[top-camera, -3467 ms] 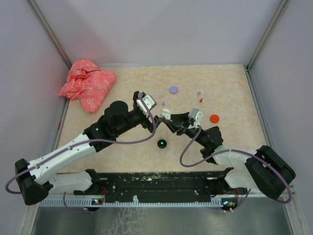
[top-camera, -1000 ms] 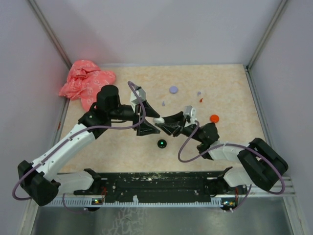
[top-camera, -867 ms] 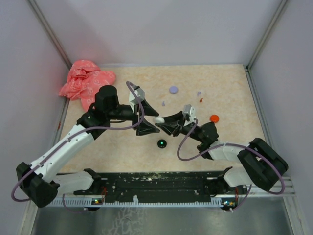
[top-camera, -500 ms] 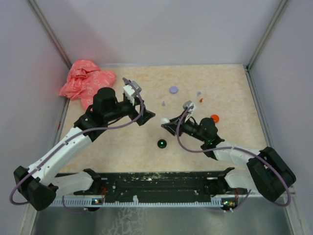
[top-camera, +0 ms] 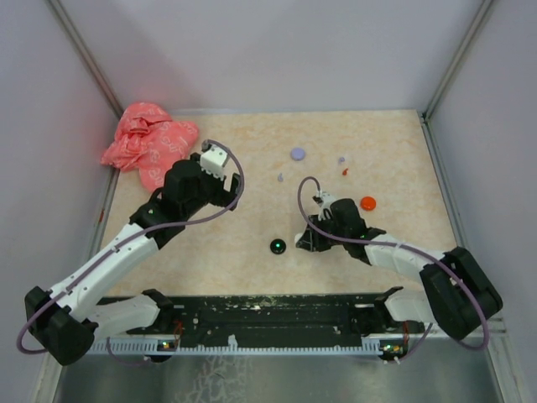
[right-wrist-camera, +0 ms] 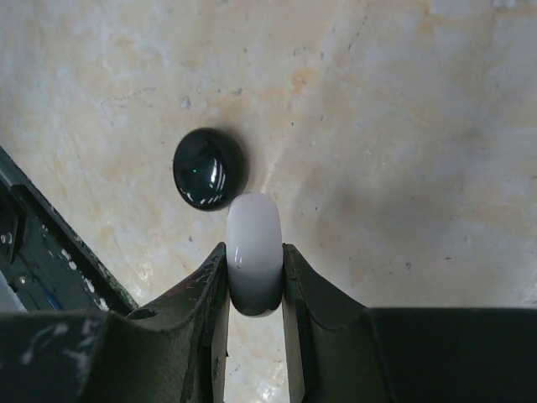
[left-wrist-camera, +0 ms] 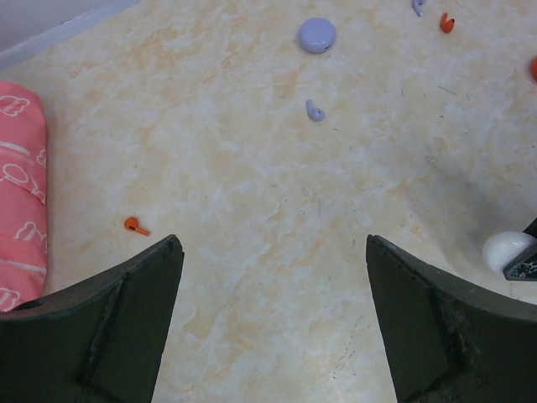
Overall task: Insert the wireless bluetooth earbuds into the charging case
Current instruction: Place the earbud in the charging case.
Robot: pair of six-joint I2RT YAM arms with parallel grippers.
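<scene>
– Walls [top-camera: 268, 50] shut in the counter [top-camera: 394, 138] on the far side and both flanks in our overhead view, and a black rail [top-camera: 268, 315] runs along the near edge. The widest bare stretch is the middle and the near left.

– And the pink bag [top-camera: 149, 143]?

– It is bunched in the far left corner, just beyond our left tool [top-camera: 225, 193]. Our right tool [top-camera: 306, 241] points down just right of the black round case [top-camera: 276, 245]. The lilac round case [top-camera: 297, 154] and the orange-red round case [top-camera: 367, 202] lie well apart toward the far right, with a lilac earbud [top-camera: 280, 177] on open counter between the arms.

– What do we get from the left wrist?

– The fingers [left-wrist-camera: 126, 311] stand wide apart with nothing between them, over bare counter. An orange-red earbud [left-wrist-camera: 134, 225] lies ahead on the left, near the bag's edge. The lilac earbud lies farther ahead, short of the lilac round case. A second lilac earbud [left-wrist-camera: 418, 7] and a second orange-red earbud [left-wrist-camera: 446, 23] sit at the top edge.

– And the right wrist?

– Our right tool is clamped on the white round case [right-wrist-camera: 254, 248], held on edge. The black round case lies just beyond it, slightly left, with a green light showing. We cannot tell whether the two touch. The rail crosses the lower left corner.

– Any writing?

– The bag carries white outline print, but we cannot read any lettering.
</scene>
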